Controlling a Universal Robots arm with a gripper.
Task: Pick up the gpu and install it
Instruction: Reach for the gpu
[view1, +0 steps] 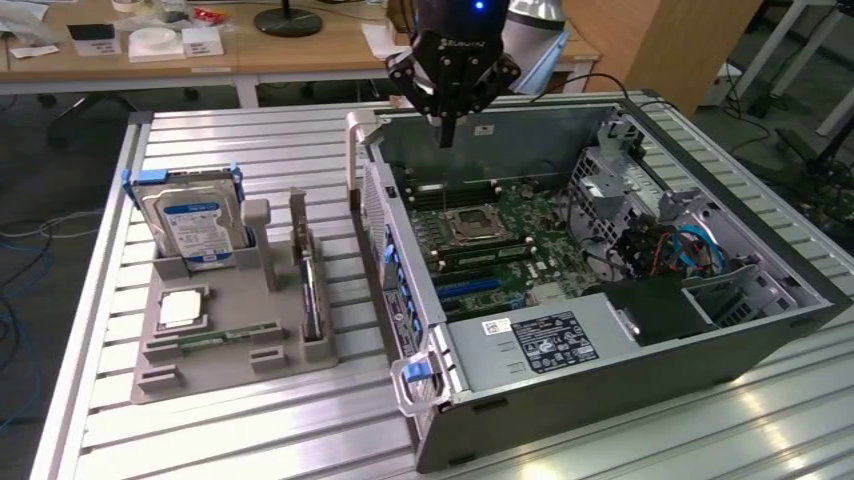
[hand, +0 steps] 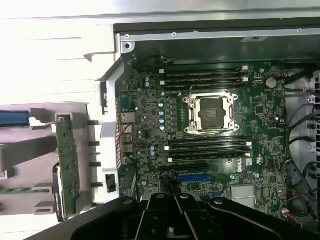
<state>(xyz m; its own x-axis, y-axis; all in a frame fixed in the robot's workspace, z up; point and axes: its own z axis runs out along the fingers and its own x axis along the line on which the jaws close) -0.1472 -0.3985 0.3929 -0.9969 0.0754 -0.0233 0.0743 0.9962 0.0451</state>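
While the gpu (view1: 310, 285) stands on edge in a slot of the grey holder (view1: 227, 375) on the slatted surface (view1: 240, 150), untouched, the arm (view1: 534, 30) hangs upright over the open case (view1: 601, 400). It enters from the top of the exterior view, its wrist vertical. The pincer (view1: 447, 132) points straight down, high above the middle of the motherboard (view1: 514, 235) and clear of it. Its fingers are clenched into one narrow tip with nothing between them. The wrist view looks straight down past the pincer (hand: 175, 200) onto the motherboard (hand: 145, 125). There the socket (hand: 210, 112) sits near the middle and a blue slot (hand: 194, 177) lies just beyond the fingertips. The gpu (hand: 66, 155) shows edge-on outside the case wall, in the holder (hand: 30, 150). In the exterior view the gpu is well apart from the pincer, on the exterior view's left of the case, with a hard drive (view1: 198, 228) standing further left in the same holder.
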